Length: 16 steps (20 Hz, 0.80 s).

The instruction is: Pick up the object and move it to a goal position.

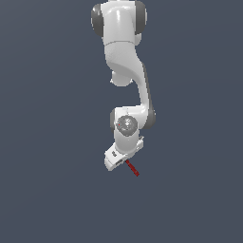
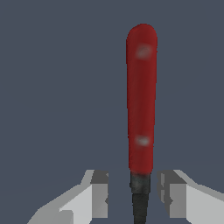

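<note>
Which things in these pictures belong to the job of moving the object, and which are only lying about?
Belong to the job:
- red-handled tool, its dark end between the fingers, which stand apart from it
- gripper

Lying about:
- nothing else shows; only the plain grey ground

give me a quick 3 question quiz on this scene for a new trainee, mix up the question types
1. True or false: in the wrist view, the gripper fingers are pressed tight against the tool.
2. Which part of the tool lies between the fingers? A) the red handle's rounded tip B) the dark neck below the handle C) no part
3. Fill in: in the exterior view, the tool's handle sticks out from the gripper toward the view's lower ____.

Key
1. False; a gap shows on each side of the dark neck.
2. B
3. right
</note>
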Motion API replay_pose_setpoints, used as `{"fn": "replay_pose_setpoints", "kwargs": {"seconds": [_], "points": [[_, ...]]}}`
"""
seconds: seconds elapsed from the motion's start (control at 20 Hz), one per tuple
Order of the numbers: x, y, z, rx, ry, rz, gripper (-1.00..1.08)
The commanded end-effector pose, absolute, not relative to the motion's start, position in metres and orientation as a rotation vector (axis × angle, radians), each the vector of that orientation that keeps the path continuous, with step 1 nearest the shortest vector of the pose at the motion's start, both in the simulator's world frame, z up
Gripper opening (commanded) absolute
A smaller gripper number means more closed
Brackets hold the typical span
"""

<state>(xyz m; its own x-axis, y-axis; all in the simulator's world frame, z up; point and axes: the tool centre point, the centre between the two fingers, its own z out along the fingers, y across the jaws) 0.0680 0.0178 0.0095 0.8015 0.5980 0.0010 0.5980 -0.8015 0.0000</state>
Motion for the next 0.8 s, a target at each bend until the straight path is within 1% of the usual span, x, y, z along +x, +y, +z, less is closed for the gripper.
{"fn": "replay_pose_setpoints", "kwargs": {"seconds": [0.0, 0.4, 0.75], "points": [[0.068, 0.016, 0.006, -2.983, -0.986, 0.000, -1.00], [0.068, 0.020, 0.010, -2.979, -0.993, -0.005, -1.00], [0.060, 0.009, 0.021, -2.980, -0.993, -0.005, -1.00]]}}
